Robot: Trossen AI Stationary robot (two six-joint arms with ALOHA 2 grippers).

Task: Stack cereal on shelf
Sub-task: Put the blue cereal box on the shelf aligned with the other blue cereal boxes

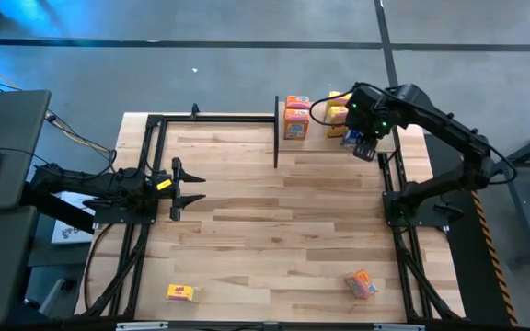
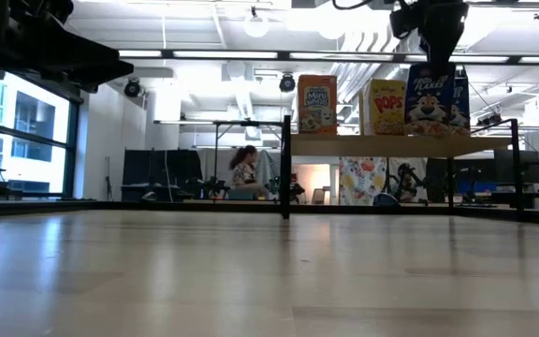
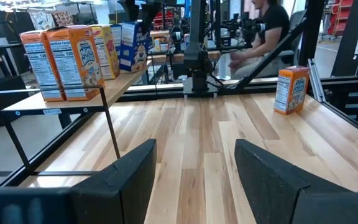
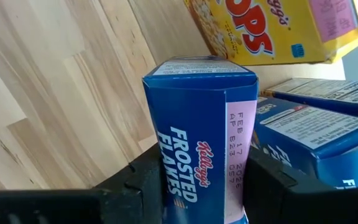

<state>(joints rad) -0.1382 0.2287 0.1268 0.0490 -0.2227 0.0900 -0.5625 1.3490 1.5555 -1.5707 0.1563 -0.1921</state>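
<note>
Two boxes lie loose near the tabletop's near edge in the high view, yellow [image 1: 181, 292] and orange [image 1: 361, 283]; the rest crowd the shelf [image 1: 325, 138] at the far right corner. Low view: the right gripper [image 2: 435, 58] hangs over the blue box [image 2: 430, 101]. Right wrist view: its fingers clamp that box beside another blue one [image 4: 319, 134], so a careless release could topple neighbours. Left wrist view: the left gripper [image 3: 194, 171] waits half open, empty.

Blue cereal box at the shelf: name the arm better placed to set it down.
Right. The right claw grips the blue cereal box over the shelf, beside the yellow box. The left claw waits open, far across the table.
</note>
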